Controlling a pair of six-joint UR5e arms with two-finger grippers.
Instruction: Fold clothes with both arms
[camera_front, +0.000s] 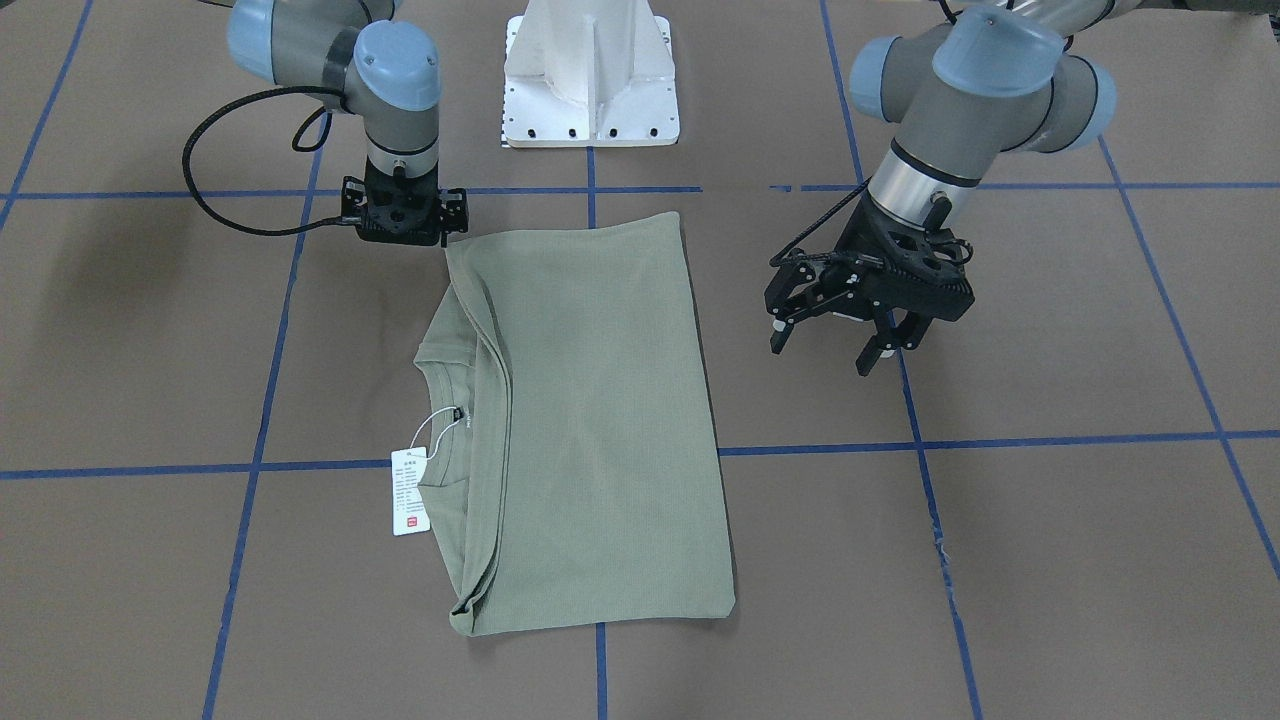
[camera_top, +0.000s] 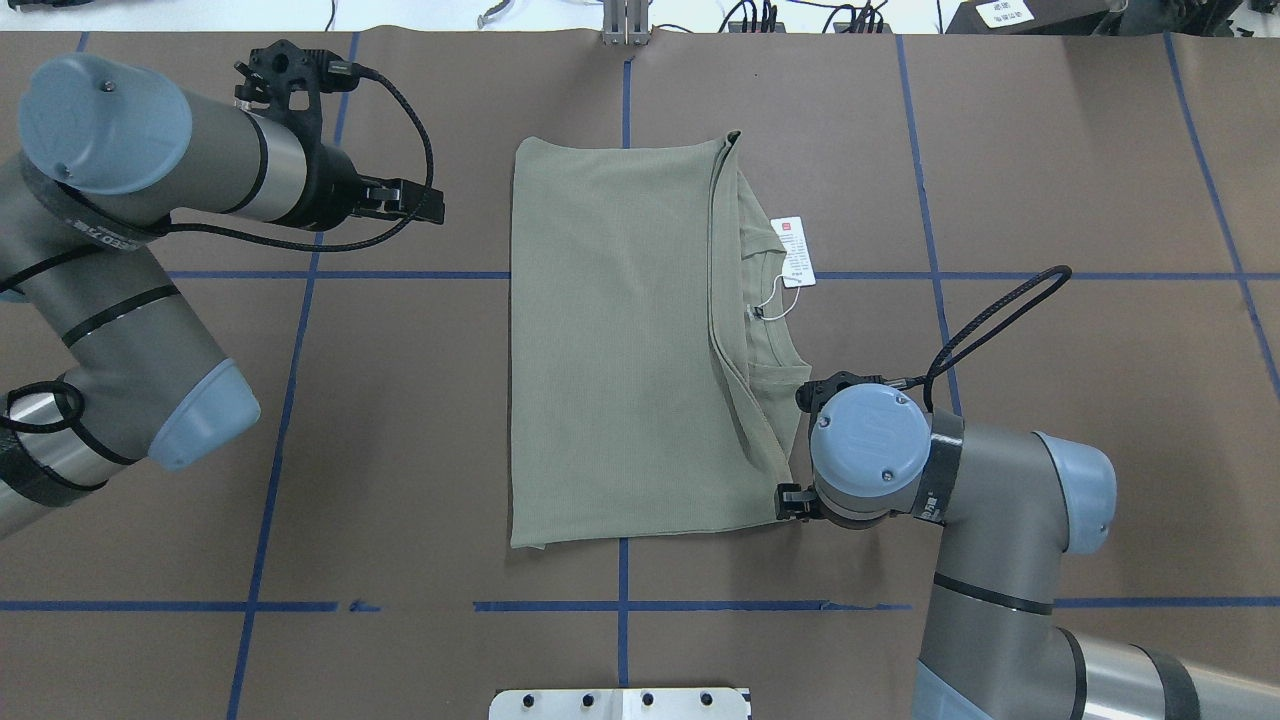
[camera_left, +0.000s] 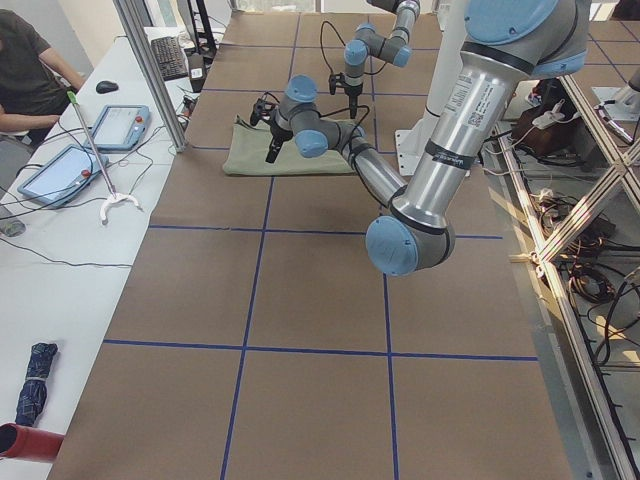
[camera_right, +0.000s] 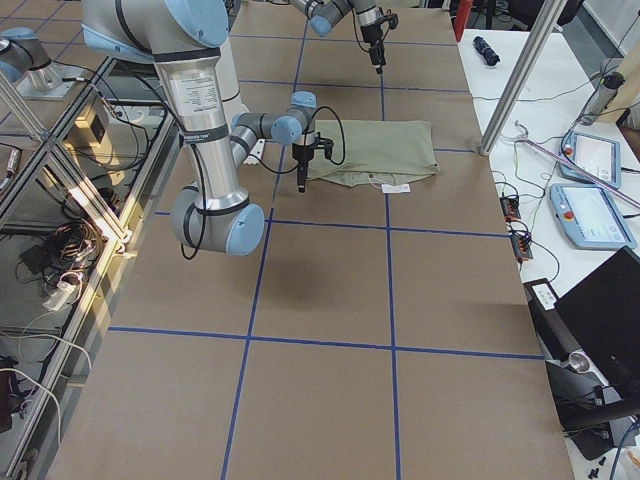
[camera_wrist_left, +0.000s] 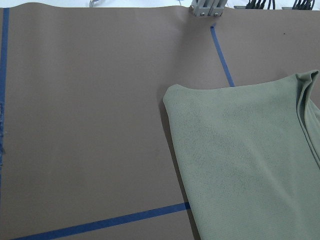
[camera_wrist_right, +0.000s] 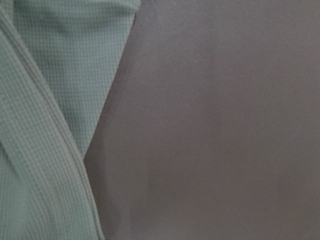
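The sage-green shirt (camera_front: 600, 420) lies folded into a tall rectangle in the middle of the brown table, its collar and white hang tag (camera_front: 410, 492) showing along one long side. My right gripper (camera_front: 402, 215) points straight down at the shirt's corner nearest the robot's base. I cannot tell the state of its fingers. The right wrist view shows only the shirt's folded edge (camera_wrist_right: 45, 100) and bare table, very close. My left gripper (camera_front: 822, 355) hangs open and empty above the table, apart from the shirt's other long side (camera_top: 610, 340).
The white pedestal base (camera_front: 590, 80) stands behind the shirt. Blue tape lines (camera_front: 1000, 440) grid the brown table. In the exterior left view a person (camera_left: 25, 70) sits at a side table with tablets (camera_left: 120, 125) beyond the table's far edge.
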